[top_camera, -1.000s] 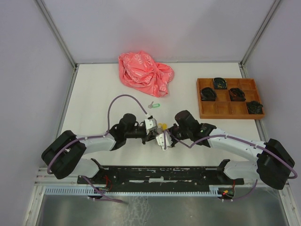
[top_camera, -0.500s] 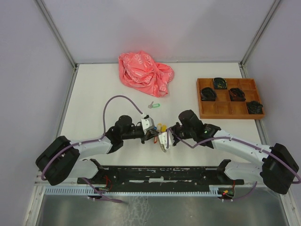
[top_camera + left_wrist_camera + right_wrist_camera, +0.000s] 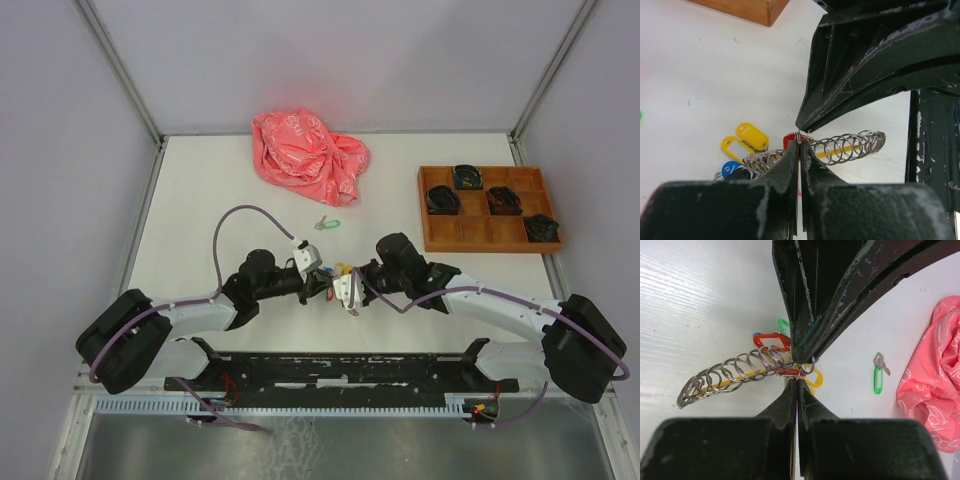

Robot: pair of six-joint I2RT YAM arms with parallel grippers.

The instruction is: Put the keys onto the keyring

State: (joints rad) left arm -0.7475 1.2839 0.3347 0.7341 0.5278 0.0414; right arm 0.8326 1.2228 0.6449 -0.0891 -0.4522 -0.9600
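Observation:
My left gripper [image 3: 322, 280] and right gripper [image 3: 343, 288] meet tip to tip just above the table's middle front. In the left wrist view the left gripper [image 3: 799, 145] is shut on a thin wire keyring, with the red tag [image 3: 791, 139] right behind it. In the right wrist view the right gripper [image 3: 796, 381] is shut on a flat silver key blade [image 3: 791, 374] beside the red tag [image 3: 771, 340]. A spring-like chain of keyrings [image 3: 735, 372] hangs off to the side. The green-tag key [image 3: 327, 224] lies alone on the table, also in the right wrist view [image 3: 878, 376].
Yellow tags [image 3: 752, 136] and a blue tag [image 3: 731, 168] lie bunched under the grippers. A crumpled pink bag [image 3: 308, 155] sits at the back. A wooden compartment tray [image 3: 440, 236] holding black items stands at the right.
Both grippers stay shut and joined over the same spot. The left gripper has risen a little, and the right gripper has barely moved.

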